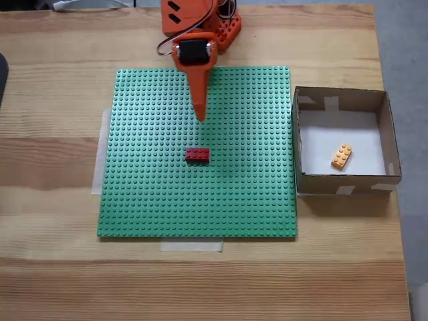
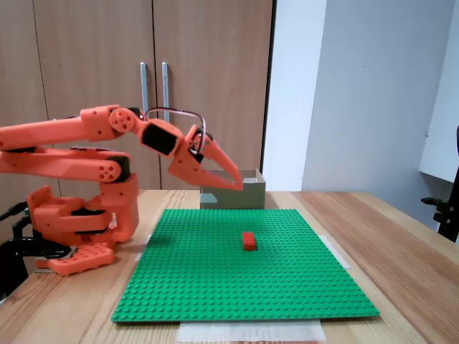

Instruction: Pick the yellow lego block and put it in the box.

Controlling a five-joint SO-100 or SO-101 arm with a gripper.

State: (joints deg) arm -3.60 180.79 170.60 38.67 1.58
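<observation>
office or home room | wooden table [image 1: 53, 167] | cabinet doors [image 2: 93, 72]

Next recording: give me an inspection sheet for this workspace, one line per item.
Surface: wooden table with a taped-down green baseplate.
Job's things: yellow lego block lies inside the box, on its white bottom.
Clutter: red brick sits on the baseplate, near its middle.
Grippers: gripper shut, empty, hanging above the baseplate, apart from the red brick.
Cables: wires loop at the wrist; dark cable by the arm's base.
Surroundings: wooden cabinet doors and a white wall behind.
</observation>
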